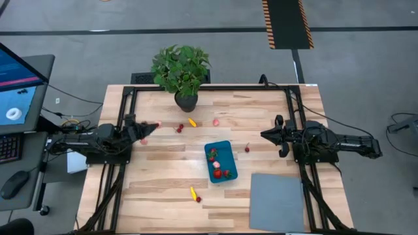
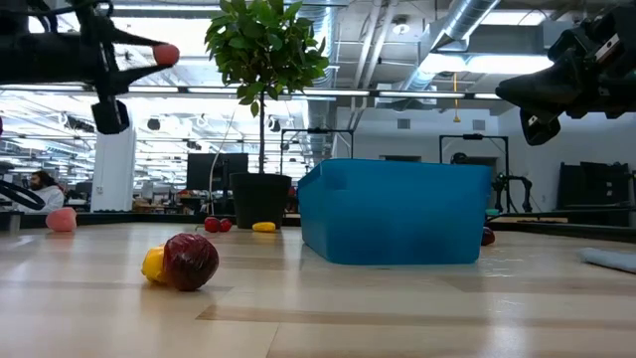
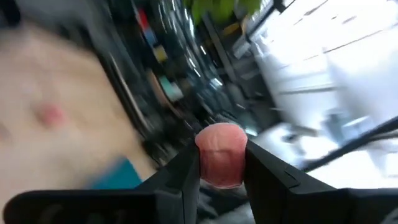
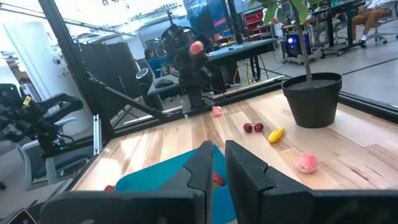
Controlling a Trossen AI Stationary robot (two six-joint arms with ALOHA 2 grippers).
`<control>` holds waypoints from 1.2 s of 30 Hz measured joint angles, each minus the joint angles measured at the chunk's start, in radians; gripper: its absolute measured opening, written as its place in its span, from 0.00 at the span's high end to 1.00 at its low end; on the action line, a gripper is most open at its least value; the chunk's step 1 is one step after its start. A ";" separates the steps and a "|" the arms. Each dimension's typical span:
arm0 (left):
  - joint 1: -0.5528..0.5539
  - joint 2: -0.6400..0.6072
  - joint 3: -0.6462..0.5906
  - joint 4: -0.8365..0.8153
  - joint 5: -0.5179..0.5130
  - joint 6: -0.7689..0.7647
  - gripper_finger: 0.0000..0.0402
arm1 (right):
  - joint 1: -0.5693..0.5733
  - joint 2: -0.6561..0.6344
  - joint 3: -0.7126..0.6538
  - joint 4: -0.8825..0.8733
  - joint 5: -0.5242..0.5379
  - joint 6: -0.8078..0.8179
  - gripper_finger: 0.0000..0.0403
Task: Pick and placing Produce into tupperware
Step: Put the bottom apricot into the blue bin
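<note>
A grey floor (image 1: pixel 209 16) surrounds the pale wood surface (image 1: pixel 163 183), crossed by a black-and-orange striped strip (image 1: pixel 286 23). A monitor (image 1: pixel 16 85), keyboard (image 1: pixel 8 147) and mouse (image 1: pixel 14 184) sit alongside. Beyond, silver ceiling ducts (image 2: pixel 467 25) hang over a bright open workshop.

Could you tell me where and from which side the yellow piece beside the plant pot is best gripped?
Probably across its narrow middle, from straight above: the yellow piece lies flat and elongated on the table, clear of the pot, so fingers closing across its short width should fit.
</note>
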 joint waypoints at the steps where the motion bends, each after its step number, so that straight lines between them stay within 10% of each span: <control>1: 0.000 0.000 0.000 -0.001 -0.040 0.072 0.77 | 0.000 0.000 0.000 0.000 0.000 0.000 0.84; 14: 0.000 0.107 0.000 -0.042 -0.165 0.515 0.77 | 0.000 0.000 0.000 0.000 0.000 0.000 0.84; 36: -0.001 0.895 0.153 0.505 -0.108 0.406 0.77 | 0.000 0.000 0.000 0.000 0.000 0.000 0.84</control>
